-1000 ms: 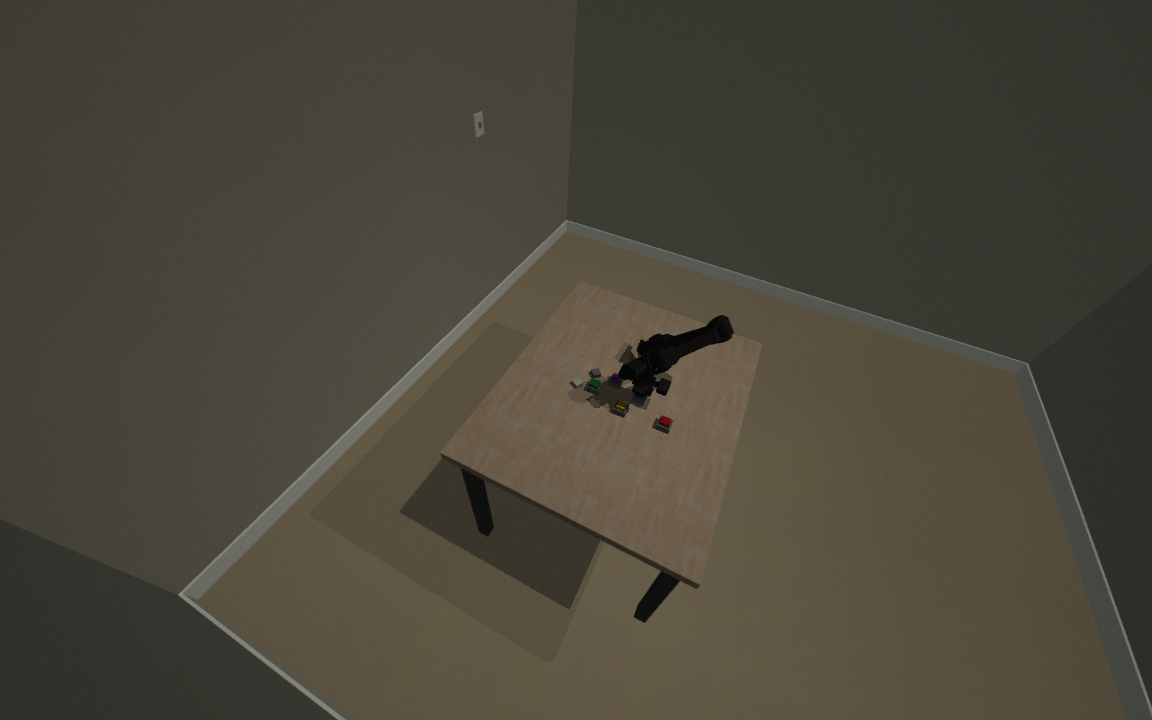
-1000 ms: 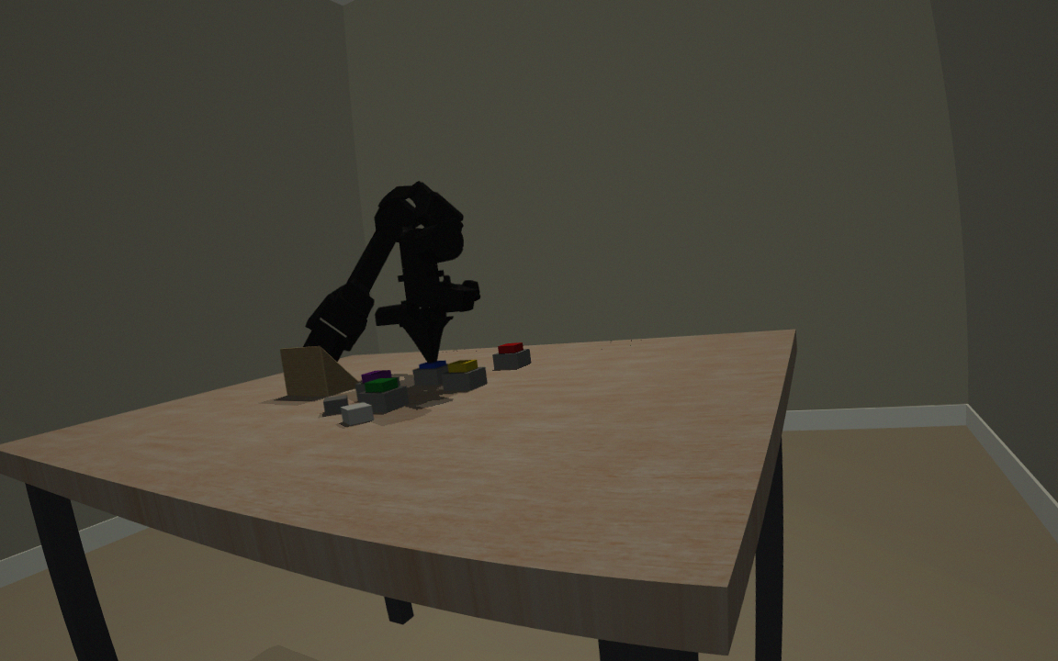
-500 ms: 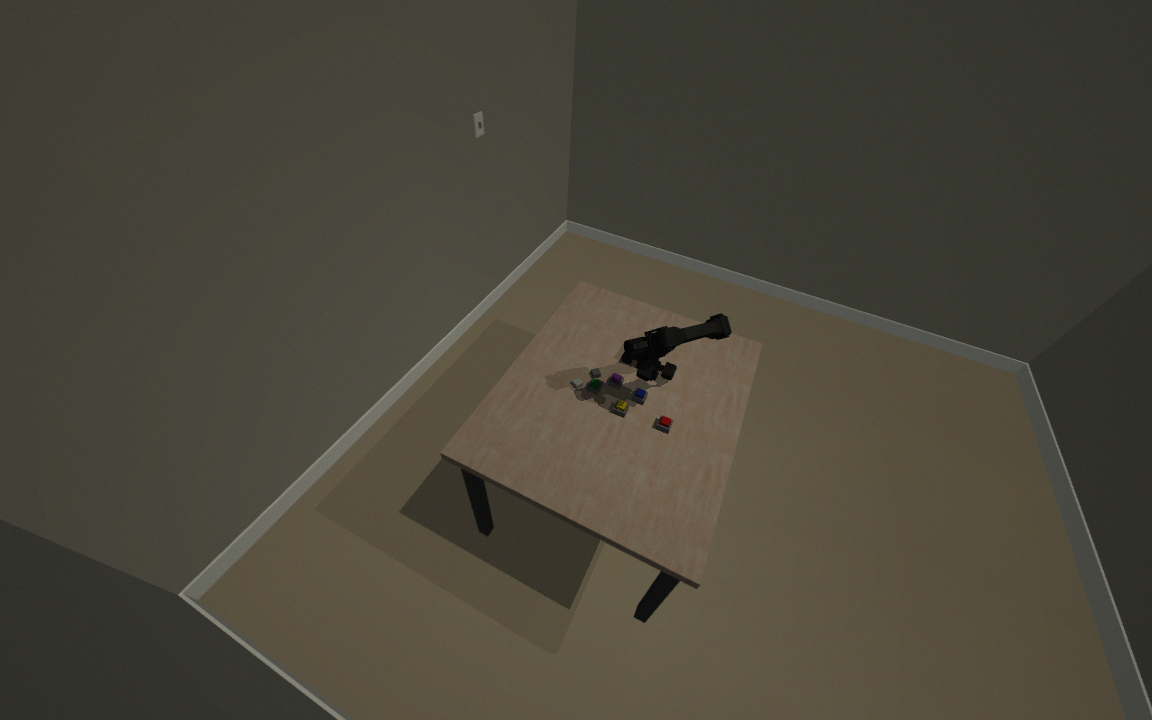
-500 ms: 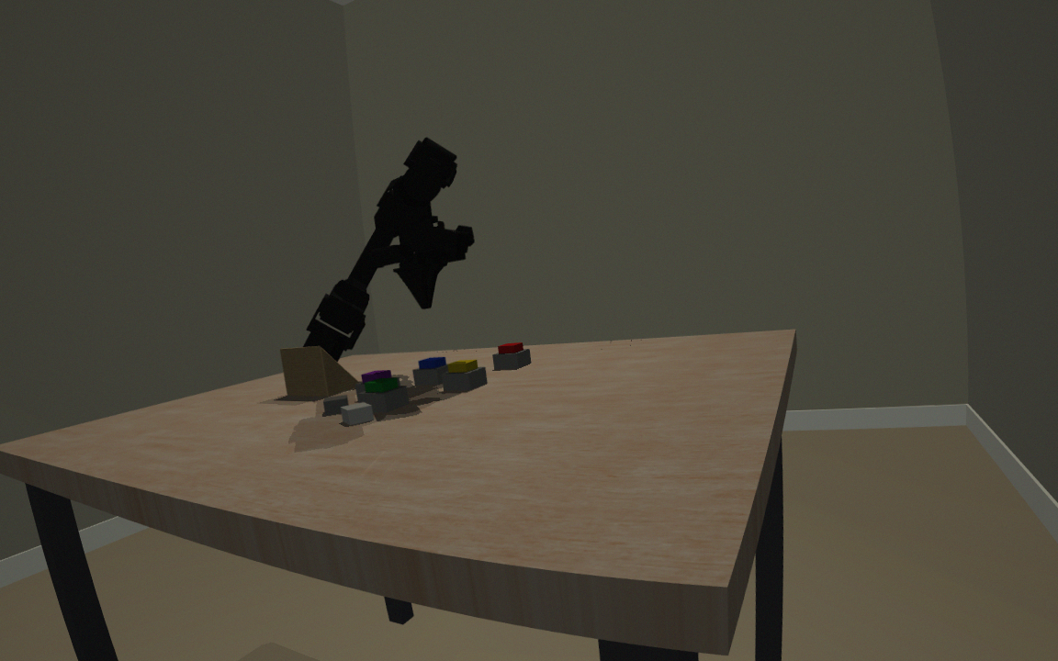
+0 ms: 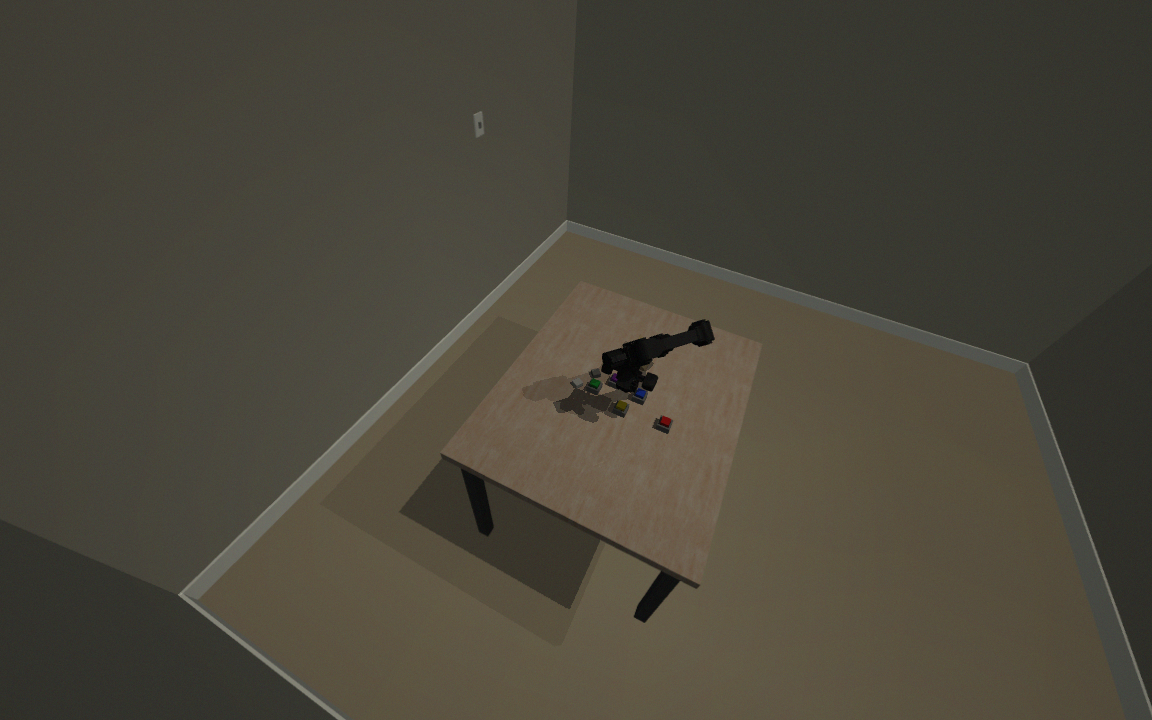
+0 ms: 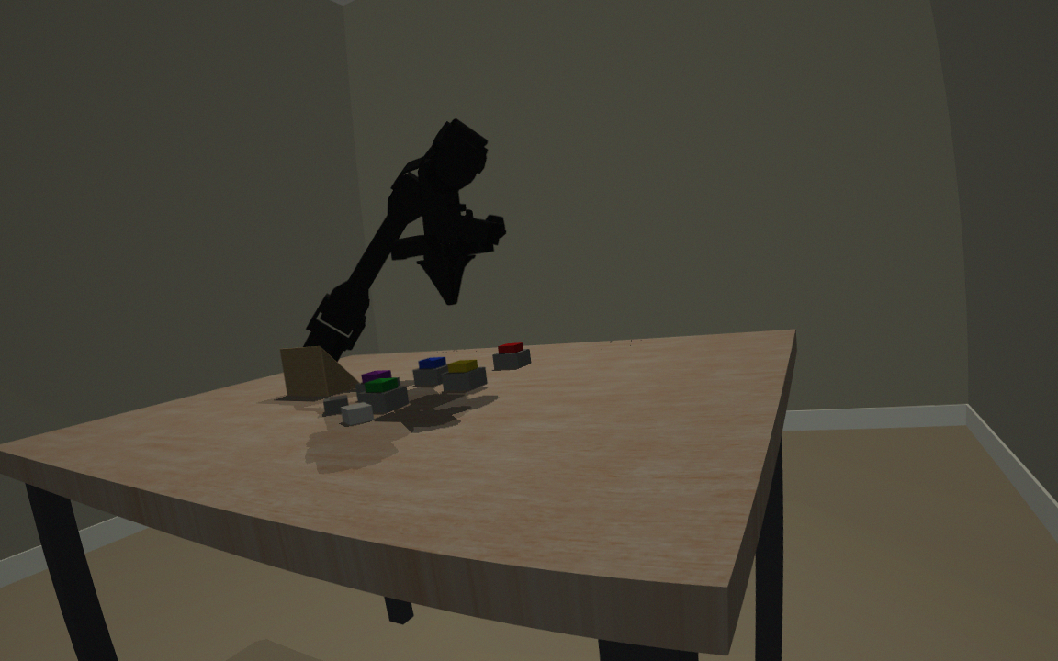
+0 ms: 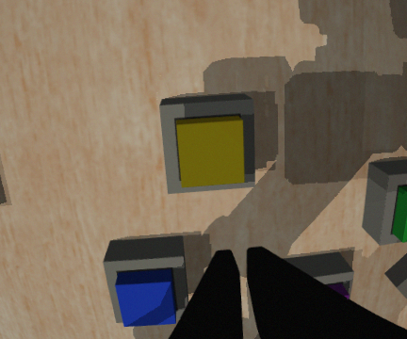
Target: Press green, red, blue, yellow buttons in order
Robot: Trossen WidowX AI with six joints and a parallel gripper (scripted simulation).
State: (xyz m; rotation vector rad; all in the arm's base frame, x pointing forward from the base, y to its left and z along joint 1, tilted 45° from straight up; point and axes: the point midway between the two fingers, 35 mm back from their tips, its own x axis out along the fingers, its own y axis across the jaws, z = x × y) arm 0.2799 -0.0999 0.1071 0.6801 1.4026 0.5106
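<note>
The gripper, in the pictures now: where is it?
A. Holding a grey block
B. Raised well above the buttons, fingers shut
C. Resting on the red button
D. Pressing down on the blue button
B: the exterior view shows the gripper hanging high above the blue button, fingers together, empty.

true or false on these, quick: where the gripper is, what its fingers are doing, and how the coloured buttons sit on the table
1. The black gripper hangs in the air above the square buttons, touching none. True.
2. Its fingers are spread wide apart. False: they are nearly together and hold nothing.
3. The red button sits apart from the others, towards one side of the wooden table. True.
4. The yellow button is pushed down by the fingers. False: it lies clear ahead of the fingertips in the wrist view.
5. The blue button sits next to the yellow button. True.
</note>
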